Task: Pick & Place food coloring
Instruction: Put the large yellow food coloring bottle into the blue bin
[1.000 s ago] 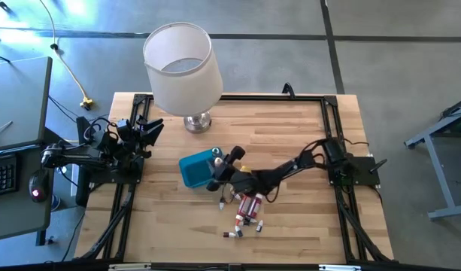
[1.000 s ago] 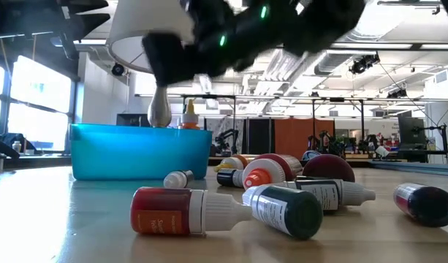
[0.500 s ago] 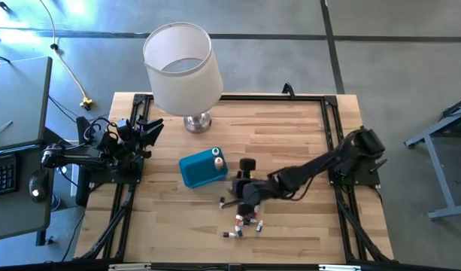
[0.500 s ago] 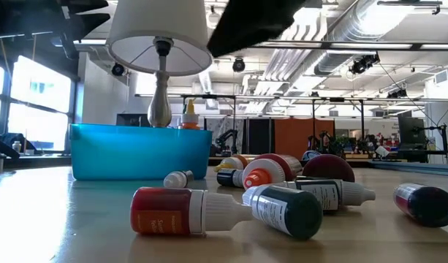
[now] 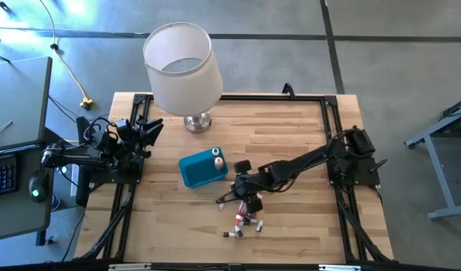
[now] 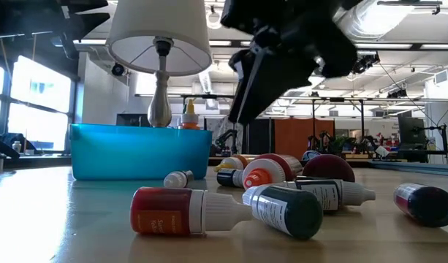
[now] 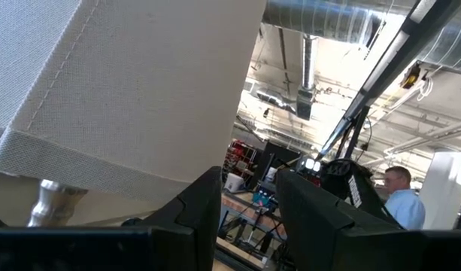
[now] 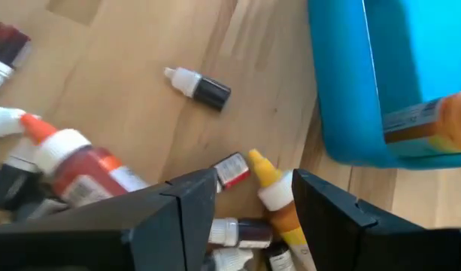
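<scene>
A wooden surface [image 5: 290, 135] is carrying a white-shaded lamp [image 5: 181, 68] at its far edge and a blue tray [image 5: 196, 172] near the middle, where one orange bottle [image 5: 217, 159] is already standing upright. The left arm is waiting folded at the left edge, its left claw [image 7: 249, 214] parted and gripping nothing. The right arm is reaching across from the right side, its right claw [image 8: 249, 199] hanging over the bottles beside the tray, fingers spread with nothing between them.

The food coloring [image 5: 245, 214] is lying scattered on the surface just nearside of the tray, all bottles on their sides. Directly under the gap in the right claw is lying an orange bottle with a yellow tip [image 8: 274, 192], its long axis running roughly along that gap and pointing away from the wrist. The right arm is much the nearer; a short descent looks sufficient.
</scene>
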Controlling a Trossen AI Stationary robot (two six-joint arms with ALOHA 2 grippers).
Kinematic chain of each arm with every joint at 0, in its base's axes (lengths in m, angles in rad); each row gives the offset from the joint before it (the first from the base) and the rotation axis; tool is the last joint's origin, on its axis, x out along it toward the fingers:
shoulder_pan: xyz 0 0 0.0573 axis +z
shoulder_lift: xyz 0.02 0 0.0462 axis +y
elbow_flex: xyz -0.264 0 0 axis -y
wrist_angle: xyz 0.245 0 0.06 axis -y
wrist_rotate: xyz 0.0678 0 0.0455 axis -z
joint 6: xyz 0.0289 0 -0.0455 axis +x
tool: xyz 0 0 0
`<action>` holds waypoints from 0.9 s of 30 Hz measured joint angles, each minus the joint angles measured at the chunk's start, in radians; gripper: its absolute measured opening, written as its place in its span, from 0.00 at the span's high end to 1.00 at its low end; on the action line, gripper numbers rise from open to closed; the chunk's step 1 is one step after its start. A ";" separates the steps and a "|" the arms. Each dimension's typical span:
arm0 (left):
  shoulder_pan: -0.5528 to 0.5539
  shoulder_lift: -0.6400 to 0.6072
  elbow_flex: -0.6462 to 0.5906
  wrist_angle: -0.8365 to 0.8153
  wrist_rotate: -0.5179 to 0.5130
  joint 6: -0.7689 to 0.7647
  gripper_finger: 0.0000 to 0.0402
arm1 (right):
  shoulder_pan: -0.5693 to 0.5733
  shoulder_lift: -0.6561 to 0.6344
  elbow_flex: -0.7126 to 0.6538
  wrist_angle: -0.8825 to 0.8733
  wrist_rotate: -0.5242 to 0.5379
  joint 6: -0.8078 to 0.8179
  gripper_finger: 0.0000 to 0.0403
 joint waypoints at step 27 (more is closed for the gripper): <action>0.000 0.000 0.000 0.007 -0.007 0.003 0.68 | -0.135 0.156 0.003 0.032 -0.158 -0.254 0.58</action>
